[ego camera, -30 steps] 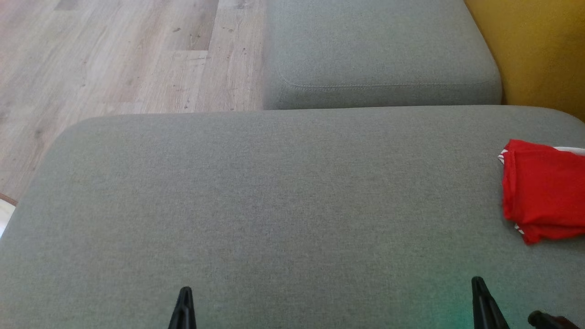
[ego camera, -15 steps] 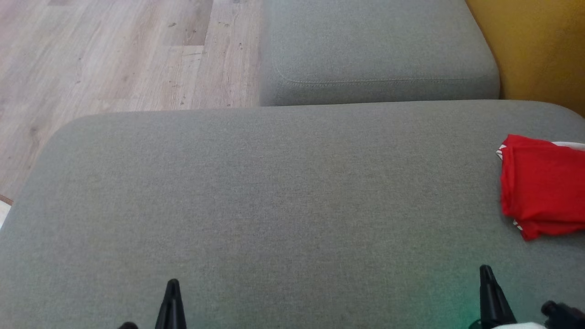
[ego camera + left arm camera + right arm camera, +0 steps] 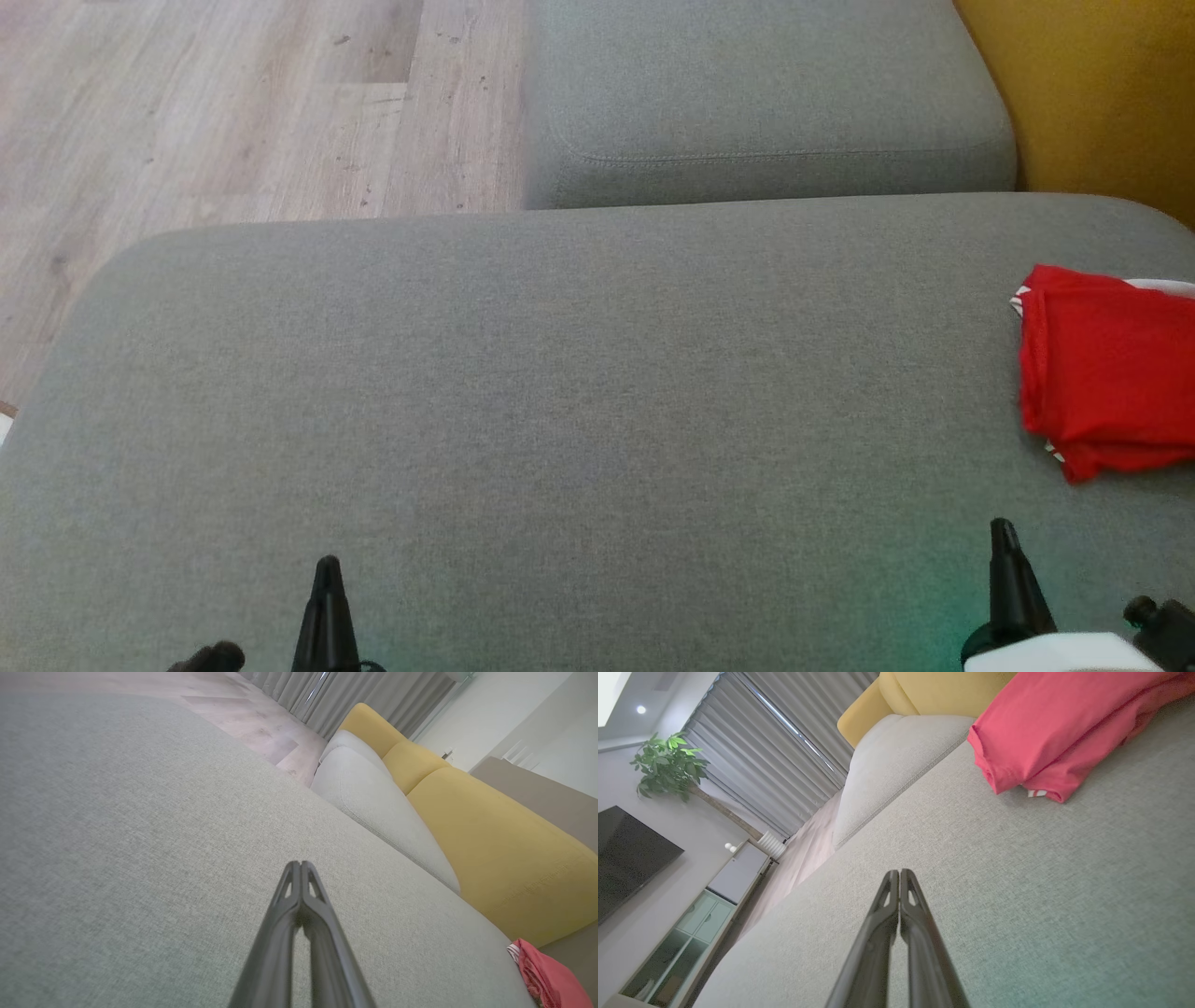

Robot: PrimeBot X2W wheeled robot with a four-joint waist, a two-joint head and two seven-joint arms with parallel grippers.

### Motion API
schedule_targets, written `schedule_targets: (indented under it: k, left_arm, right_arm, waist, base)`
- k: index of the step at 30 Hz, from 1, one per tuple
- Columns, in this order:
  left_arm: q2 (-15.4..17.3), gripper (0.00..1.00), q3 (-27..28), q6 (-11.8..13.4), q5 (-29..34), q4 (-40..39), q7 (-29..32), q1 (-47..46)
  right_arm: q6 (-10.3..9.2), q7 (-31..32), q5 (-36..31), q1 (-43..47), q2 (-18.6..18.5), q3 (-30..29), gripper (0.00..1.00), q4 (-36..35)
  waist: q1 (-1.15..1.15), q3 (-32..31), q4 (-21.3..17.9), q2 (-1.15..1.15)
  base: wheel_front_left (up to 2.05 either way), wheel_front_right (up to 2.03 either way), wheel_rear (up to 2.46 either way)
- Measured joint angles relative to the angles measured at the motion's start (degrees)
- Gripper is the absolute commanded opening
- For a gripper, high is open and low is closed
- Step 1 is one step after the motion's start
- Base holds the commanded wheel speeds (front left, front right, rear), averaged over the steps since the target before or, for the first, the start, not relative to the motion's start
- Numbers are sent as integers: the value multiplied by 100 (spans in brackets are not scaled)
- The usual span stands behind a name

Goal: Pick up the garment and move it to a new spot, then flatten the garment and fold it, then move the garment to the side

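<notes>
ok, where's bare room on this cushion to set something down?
Bare: near grey cushion, from its left edge by the wood floor across to the folded red garment. Crowded only at that right edge. Also bare: rear cushion.

Red garment [image 3: 1106, 369], grey cushion [image 3: 560, 392]

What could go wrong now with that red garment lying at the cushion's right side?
The red garment runs past the head view's right edge, but the right wrist view shows it lying on the grey cushion. Its folded layers look loose, with striped trim poking out; a brush from the shut right gripper, the nearer one, could undo the fold.
</notes>
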Motion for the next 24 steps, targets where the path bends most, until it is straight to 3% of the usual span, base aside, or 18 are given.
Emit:
schedule_targets:
  k: [24]
  left_arm:
    - [8, 0, 383, -260, -1611, 159, 381, -382]
  right_arm:
    - [-1, 347, 1568, -349, -5, -158, 0, 38]
  waist:
    - [0, 134, -97, 0]
  base:
    - [0, 0, 0]
